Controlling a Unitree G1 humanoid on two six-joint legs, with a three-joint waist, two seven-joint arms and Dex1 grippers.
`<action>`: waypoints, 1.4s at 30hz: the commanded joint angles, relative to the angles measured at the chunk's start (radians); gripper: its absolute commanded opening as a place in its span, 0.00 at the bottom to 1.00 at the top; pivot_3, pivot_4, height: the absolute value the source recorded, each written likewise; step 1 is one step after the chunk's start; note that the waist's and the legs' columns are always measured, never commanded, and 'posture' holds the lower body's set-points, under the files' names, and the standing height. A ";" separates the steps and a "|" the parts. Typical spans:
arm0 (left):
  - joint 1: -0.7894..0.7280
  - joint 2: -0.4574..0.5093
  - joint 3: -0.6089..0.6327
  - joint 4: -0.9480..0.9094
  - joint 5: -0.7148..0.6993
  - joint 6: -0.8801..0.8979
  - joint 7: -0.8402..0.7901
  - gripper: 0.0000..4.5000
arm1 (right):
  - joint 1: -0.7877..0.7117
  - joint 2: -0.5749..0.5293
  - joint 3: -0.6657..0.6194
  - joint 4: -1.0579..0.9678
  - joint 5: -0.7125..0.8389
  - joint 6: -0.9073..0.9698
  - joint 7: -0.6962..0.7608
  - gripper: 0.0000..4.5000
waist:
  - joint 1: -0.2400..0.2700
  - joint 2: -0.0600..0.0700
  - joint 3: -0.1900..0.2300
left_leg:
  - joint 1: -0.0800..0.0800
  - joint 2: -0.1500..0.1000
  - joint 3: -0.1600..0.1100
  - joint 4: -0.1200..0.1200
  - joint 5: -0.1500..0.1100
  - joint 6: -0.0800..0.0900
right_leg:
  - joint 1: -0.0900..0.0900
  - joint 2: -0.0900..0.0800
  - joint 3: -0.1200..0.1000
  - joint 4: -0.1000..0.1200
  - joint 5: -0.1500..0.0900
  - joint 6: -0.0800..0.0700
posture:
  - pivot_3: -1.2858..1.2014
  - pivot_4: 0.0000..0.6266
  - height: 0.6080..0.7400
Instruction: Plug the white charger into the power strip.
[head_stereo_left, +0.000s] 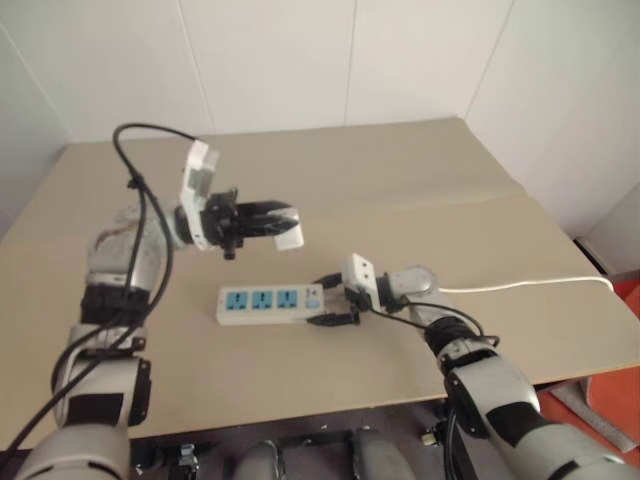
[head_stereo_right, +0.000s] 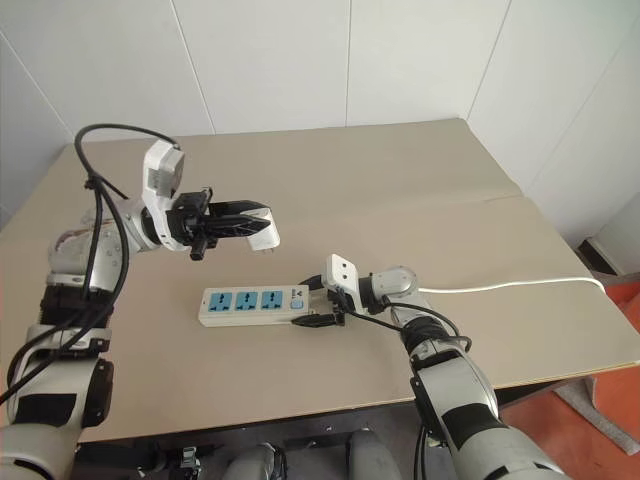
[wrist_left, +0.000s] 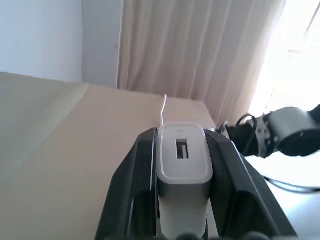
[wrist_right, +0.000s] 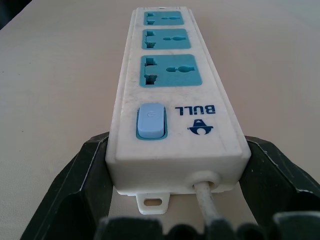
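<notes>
Both grippers grip: left gripper (head_stereo_right: 262, 228) carries the white charger (head_stereo_right: 264, 234) aloft; right gripper (head_stereo_right: 318, 305) clamps the power strip (head_stereo_right: 252, 304) mid-table; next, lower prongs into a socket.

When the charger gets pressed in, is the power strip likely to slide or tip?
Probably not tip: the power strip lies flat and long on the table. It looks like smooth, rigid plastic, so it could slide, but the right hand clamps its switch end. The thin cord likely adds little drag.
</notes>
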 joint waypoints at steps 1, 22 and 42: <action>0.051 -0.003 0.061 -0.049 -0.052 0.036 0.034 0.23 | 0.041 -0.012 0.038 0.034 -0.059 0.020 -0.009 0.76 | 0.000 0.000 0.000 | 0.000 0.000 0.000 0.000 0.000 0.000 | 0.000 0.000 0.000 0.000 0.000 0.000 | 0.52 0.24 1.00; -0.017 -0.001 -0.131 0.340 0.221 -0.251 -0.249 0.23 | 0.051 -0.019 0.052 0.029 -0.072 0.014 -0.017 0.76 | 0.002 -0.001 0.000 | 0.006 0.000 0.000 -0.001 0.000 0.000 | 0.011 0.000 -0.001 -0.008 0.000 0.000 | 0.52 0.24 1.00; -0.077 -0.050 -0.223 0.535 0.184 -0.382 -0.265 0.23 | 0.067 -0.024 0.062 0.008 -0.080 0.011 -0.023 0.76 | 0.002 -0.001 -0.001 | 0.005 0.000 0.000 -0.001 0.000 0.000 | 0.011 0.000 -0.001 -0.009 0.000 0.000 | 0.52 0.24 1.00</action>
